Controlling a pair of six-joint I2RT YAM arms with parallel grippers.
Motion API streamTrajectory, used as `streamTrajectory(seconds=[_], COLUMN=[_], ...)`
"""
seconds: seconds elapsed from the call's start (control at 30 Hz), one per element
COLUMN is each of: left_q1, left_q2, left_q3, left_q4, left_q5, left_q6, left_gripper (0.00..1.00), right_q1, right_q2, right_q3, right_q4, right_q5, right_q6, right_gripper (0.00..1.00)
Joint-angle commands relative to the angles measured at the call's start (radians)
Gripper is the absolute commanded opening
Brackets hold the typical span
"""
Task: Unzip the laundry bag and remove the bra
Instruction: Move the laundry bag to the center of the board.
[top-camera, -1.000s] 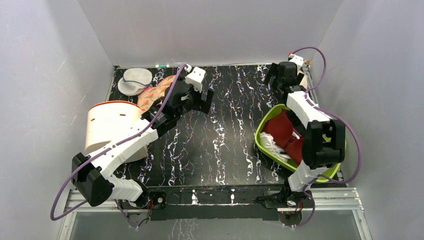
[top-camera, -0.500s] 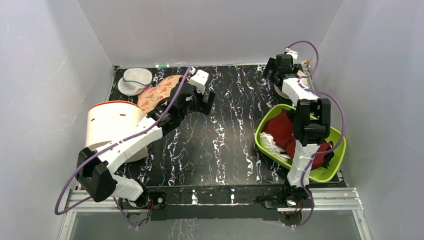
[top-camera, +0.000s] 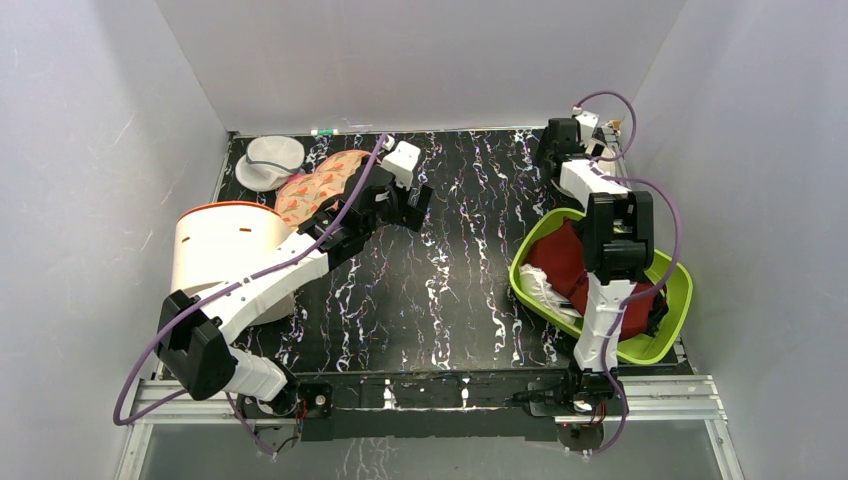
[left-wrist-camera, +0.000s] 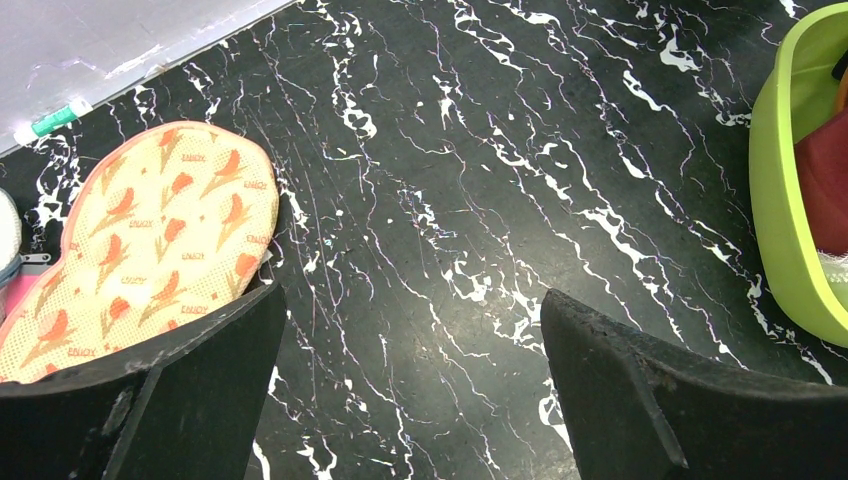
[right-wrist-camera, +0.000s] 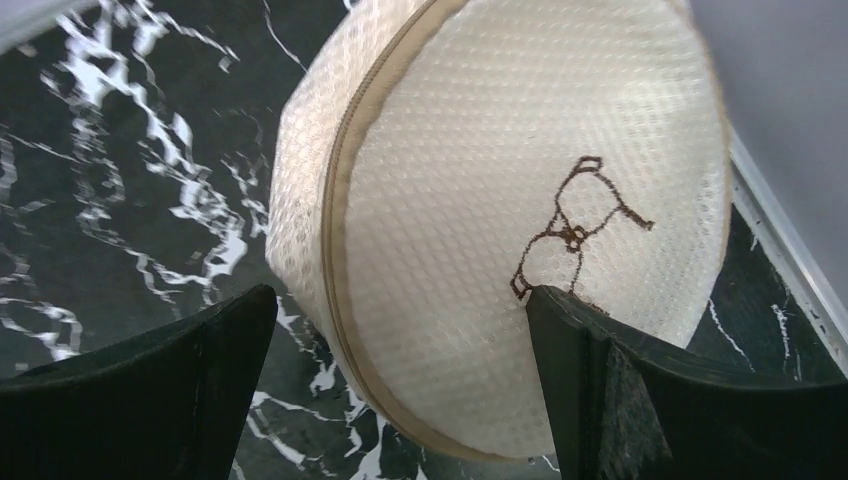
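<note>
Right gripper (right-wrist-camera: 400, 300) and left gripper (left-wrist-camera: 412, 300): wide open, empty. Pinching the laundry bag (right-wrist-camera: 520, 230), centre frame, off its zip seam (right-wrist-camera: 338, 210) could skid the dome away.

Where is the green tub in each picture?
Top external: the green tub sits on the right side of the table, with dark red clothes inside.
Left wrist: the green tub is at the right edge, and only part of its rim and wall shows.
Right wrist: not in it.
Shared landmark: the black table with white veins, seen in all three.
</note>
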Motion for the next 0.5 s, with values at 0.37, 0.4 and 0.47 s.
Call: streamTrajectory(seconds=[0.37, 0.4, 0.47], left_q1=[-0.006, -0.006, -0.006], left_q2=[-0.005, -0.007, -0.009], left_q3=[0.010, 0.010, 0.009], left_q4=[0.014, 0.014, 0.013], left_q5=[-0.014, -0.017, -0.022], left_q6=[0.021, 0.022, 0.027], left_gripper=[0.98, 0.98, 0.98], right_q1=[0.176, 0.204, 0.264], right_q2=[0.083, 0.078, 0.067], right_q3=[0.019, 0.012, -0.007], right_q4=[-0.060, -0.069, -0.090], right_q5=[-0.213, -0.216, -0.223], right_q6=[-0.083, -0.081, -0.067], right_gripper=[0.98, 0.98, 0.98])
